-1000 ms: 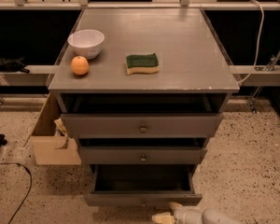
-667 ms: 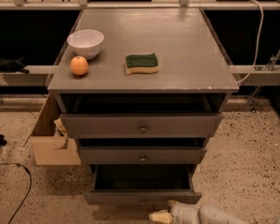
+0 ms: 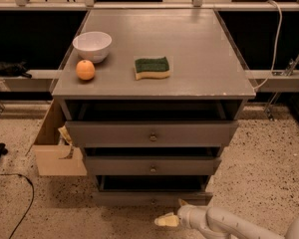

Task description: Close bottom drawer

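The bottom drawer point(image 3: 124, 198) is the lowest of three grey drawers in the cabinet. It stands partly out, with a dark strip of its interior showing above its flat front and a small round knob point(image 3: 153, 201) at the centre. My gripper point(image 3: 173, 212) is at the lower edge of the view, just right of and below the knob, close against the drawer front. Its pale fingertips point(image 3: 164, 221) are spread apart and hold nothing. The white arm runs off to the lower right.
The middle drawer point(image 3: 152, 166) and the wider top drawer point(image 3: 152, 133) also stand slightly out. On the cabinet top point(image 3: 189, 49) are a white bowl point(image 3: 92, 45), an orange point(image 3: 85, 69) and a green sponge point(image 3: 152, 67). A cardboard box point(image 3: 52, 146) stands on the floor to the left, near a black cable point(image 3: 20, 203).
The bottom drawer has slid further into the cabinet, and less of its interior shows. My gripper has moved up and inward along with its front.
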`<state>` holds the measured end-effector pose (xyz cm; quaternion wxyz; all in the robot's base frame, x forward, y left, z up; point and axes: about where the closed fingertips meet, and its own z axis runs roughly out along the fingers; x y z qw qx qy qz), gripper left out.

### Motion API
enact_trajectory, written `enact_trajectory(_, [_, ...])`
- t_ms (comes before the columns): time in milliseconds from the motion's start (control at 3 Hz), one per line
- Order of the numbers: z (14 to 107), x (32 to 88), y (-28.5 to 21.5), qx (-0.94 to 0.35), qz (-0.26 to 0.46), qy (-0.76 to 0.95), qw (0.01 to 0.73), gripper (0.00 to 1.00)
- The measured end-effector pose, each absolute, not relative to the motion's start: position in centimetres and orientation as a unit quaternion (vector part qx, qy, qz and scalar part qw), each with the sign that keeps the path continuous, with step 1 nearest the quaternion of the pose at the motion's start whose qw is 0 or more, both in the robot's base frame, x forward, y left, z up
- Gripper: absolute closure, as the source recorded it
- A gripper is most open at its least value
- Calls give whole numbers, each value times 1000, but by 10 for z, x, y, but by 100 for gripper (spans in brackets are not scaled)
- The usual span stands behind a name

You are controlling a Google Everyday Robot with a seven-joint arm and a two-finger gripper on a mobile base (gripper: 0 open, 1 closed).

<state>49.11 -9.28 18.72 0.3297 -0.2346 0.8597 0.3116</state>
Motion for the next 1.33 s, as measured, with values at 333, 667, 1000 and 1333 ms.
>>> enact_trajectory(333, [187,491,-93,-235,312,860,330,0])
enact_trajectory(667, [187,491,-93,-235,312,860,330,20])
enact_trajectory(1000, [187,491,-93,-235,312,860,330,18])
enact_trajectory(1333, [187,491,-92,-234,313,859,329,2])
